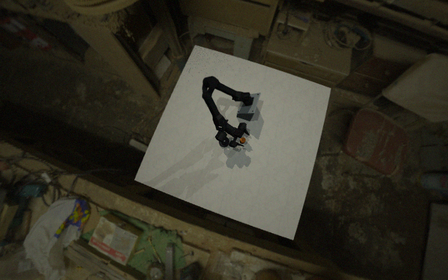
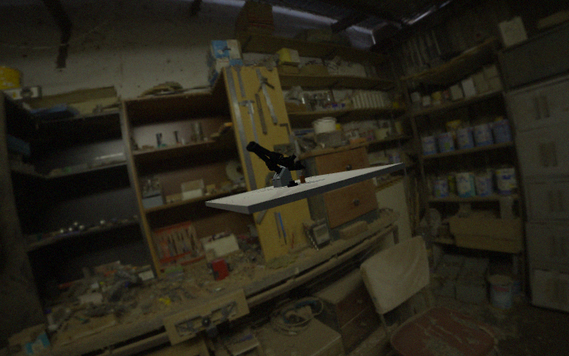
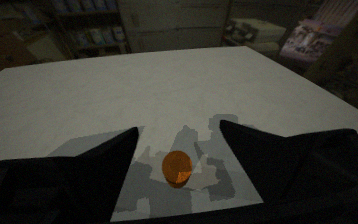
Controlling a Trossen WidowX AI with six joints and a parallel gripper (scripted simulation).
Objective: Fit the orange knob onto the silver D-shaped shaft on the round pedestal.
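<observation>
"While the black arm [image 1: 211, 103] [image 2: 264, 155] is bent out over the white table [image 1: 281, 181] [image 2: 272, 201] [image 3: 100, 95], what are its jaws doing?"

"They're wide open from what I can see, with nothing gripped. One dark finger is on either side of the orange knob [image 1: 242, 140] [image 2: 302, 179] [image 3: 177, 166], apart from it."

"So the knob's loose?"

"Loose of the jaws, yes. It looks upright, its round top showing, and it's well inside the table's edges, near the grey base [image 1: 257, 95] [image 2: 281, 178]."

"Is it down on the silver shaft?"

"Can't tell you that. I can't make out the shaft or which way its flat side faces, and the knob's hole is hidden underneath."

"And those dark patches around it?"

"Shadows [image 1: 238, 161] [image 3: 222, 185], spread over the white surface. Across the room, there's a red seat [image 1: 376, 142] [image 2: 442, 333], scuffed pale in places."
</observation>
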